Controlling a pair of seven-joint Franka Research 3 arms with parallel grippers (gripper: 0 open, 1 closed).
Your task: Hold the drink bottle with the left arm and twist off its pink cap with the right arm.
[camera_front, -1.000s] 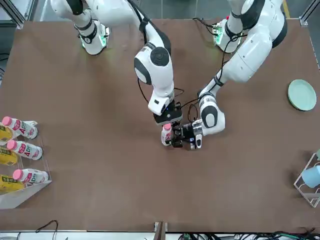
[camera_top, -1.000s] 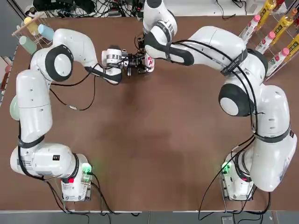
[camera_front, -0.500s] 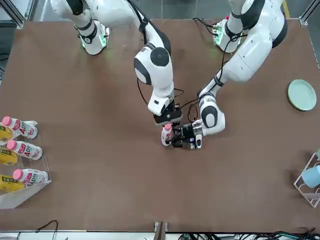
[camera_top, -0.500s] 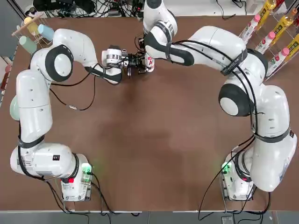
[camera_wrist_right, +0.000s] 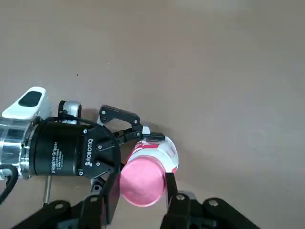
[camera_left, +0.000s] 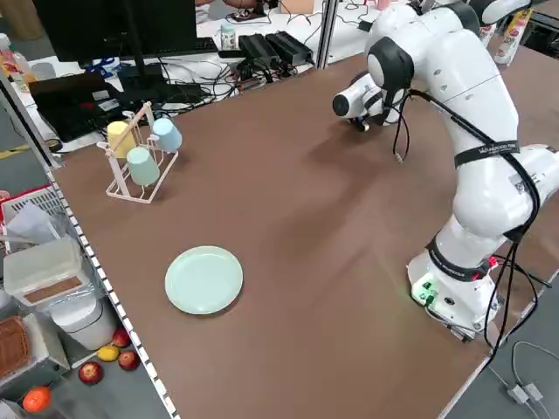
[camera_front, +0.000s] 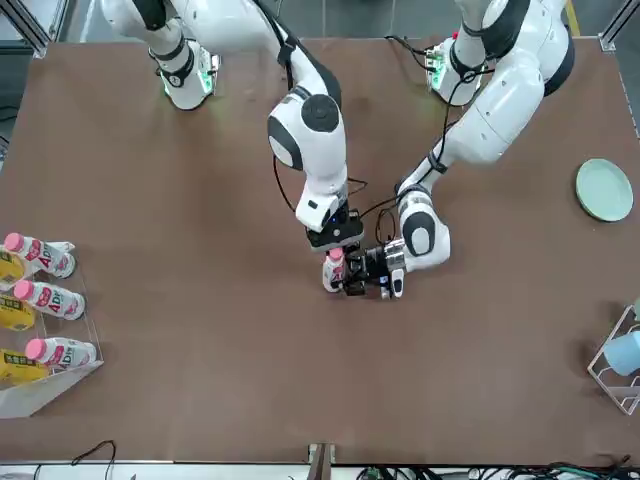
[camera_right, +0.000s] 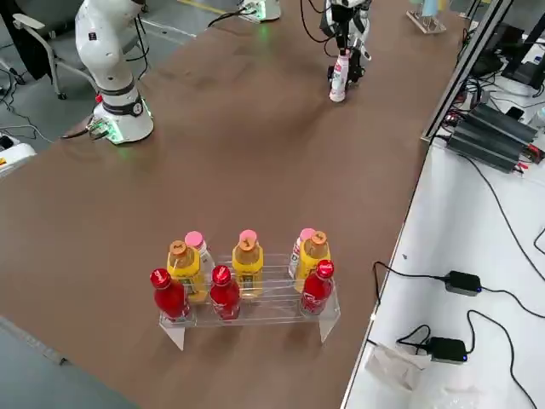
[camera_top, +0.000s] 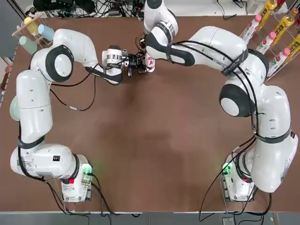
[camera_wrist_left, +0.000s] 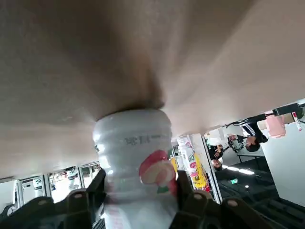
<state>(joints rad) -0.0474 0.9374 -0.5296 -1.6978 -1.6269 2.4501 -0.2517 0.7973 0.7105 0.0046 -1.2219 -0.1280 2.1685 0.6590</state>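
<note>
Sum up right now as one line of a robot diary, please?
left gripper: shut on white bottle | right gripper: closed around pink cap | cap: on bottle

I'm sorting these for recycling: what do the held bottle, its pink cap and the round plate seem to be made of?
The bottle looks like smooth plastic, with glossy highlights. The pink cap seems matte plastic, evenly coloured. The plate could be plastic or glazed ceramic, pale green and smooth.
</note>
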